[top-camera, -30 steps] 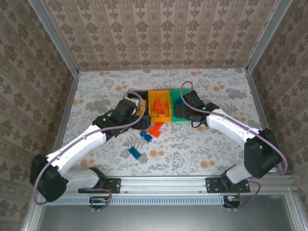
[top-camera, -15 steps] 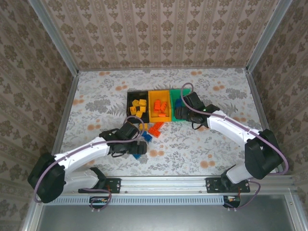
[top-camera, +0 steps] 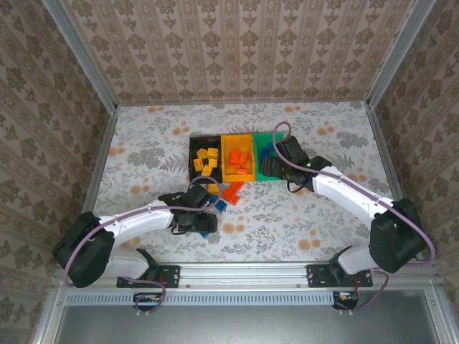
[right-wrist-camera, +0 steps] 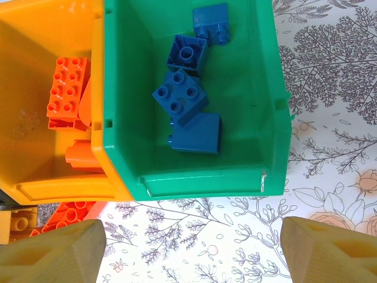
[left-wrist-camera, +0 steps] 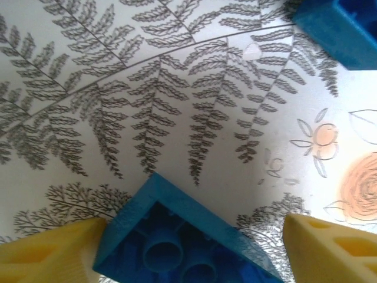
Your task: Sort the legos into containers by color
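My left gripper [top-camera: 204,223] is low over the table near the front, open around a blue lego [left-wrist-camera: 182,242] that lies upside down. The left finger [left-wrist-camera: 53,250] touches the lego; the right finger [left-wrist-camera: 330,247] stands apart from it. My right gripper [right-wrist-camera: 191,253] hangs open with nothing in it, over the front of the green bin [right-wrist-camera: 135,118], which holds several blue legos [right-wrist-camera: 179,97]. The orange-yellow bin [right-wrist-camera: 35,76] holds orange-red legos [right-wrist-camera: 65,91]. In the top view the black bin [top-camera: 191,161] holds yellow legos [top-camera: 206,159].
Loose orange-red legos [top-camera: 232,190], blue legos [top-camera: 219,204] and a yellow one [top-camera: 213,188] lie on the flowered cloth just in front of the bins. Another blue lego [left-wrist-camera: 341,26] lies beyond my left gripper. Metal rails edge the table.
My left arm swung back from the black bin to the table's front and came down around the lone blue lego. The right arm barely moved.
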Controlling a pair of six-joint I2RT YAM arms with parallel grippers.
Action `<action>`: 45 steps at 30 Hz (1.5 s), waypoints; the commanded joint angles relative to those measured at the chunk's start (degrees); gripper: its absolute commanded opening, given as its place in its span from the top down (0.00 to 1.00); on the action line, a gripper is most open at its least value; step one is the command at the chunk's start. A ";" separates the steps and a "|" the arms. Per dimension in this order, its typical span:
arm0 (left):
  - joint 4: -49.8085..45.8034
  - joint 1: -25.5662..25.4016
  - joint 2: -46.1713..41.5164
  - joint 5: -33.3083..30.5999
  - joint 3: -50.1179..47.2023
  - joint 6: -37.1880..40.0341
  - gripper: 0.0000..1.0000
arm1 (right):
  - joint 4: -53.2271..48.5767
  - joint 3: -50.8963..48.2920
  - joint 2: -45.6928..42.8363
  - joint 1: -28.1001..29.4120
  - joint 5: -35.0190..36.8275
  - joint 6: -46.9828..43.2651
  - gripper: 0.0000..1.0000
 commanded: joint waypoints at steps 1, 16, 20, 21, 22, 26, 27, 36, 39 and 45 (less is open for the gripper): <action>1.89 -0.99 2.37 1.75 0.34 1.11 0.30 | -0.77 -0.45 -1.40 -0.29 1.38 -0.12 0.21; -1.12 -5.42 5.93 -2.76 5.69 4.11 0.68 | -1.28 -0.25 -1.40 -0.43 1.60 -0.21 0.21; -3.05 -6.42 4.17 -4.01 6.76 4.02 0.75 | -1.51 -0.16 -1.40 -0.54 1.91 -0.04 0.21; -3.68 -6.54 3.56 -4.41 7.33 4.16 0.75 | -1.58 -0.22 -2.98 -0.61 1.99 0.12 0.21; -4.54 -6.57 2.91 -4.90 8.11 4.35 0.76 | -1.53 -0.32 -3.50 -0.69 2.00 0.22 0.21; -6.71 -6.56 1.16 -7.08 12.93 6.20 0.76 | -1.88 -0.94 -5.04 -0.82 2.41 0.58 0.21; -6.81 -6.53 1.34 -7.76 14.52 6.92 0.76 | -2.04 -1.32 -5.54 -0.91 2.71 0.75 0.21; -0.52 -3.24 15.81 -8.10 37.38 15.07 0.78 | -3.00 -5.69 -10.63 -2.18 4.37 2.42 0.21; 0.70 -2.11 23.21 -7.23 47.46 17.47 0.78 | -3.67 -6.62 -11.72 -2.40 4.62 2.69 0.21; 0.22 0.59 36.32 -5.38 65.87 20.43 0.78 | -4.89 -7.61 -13.94 -2.75 4.71 2.62 0.21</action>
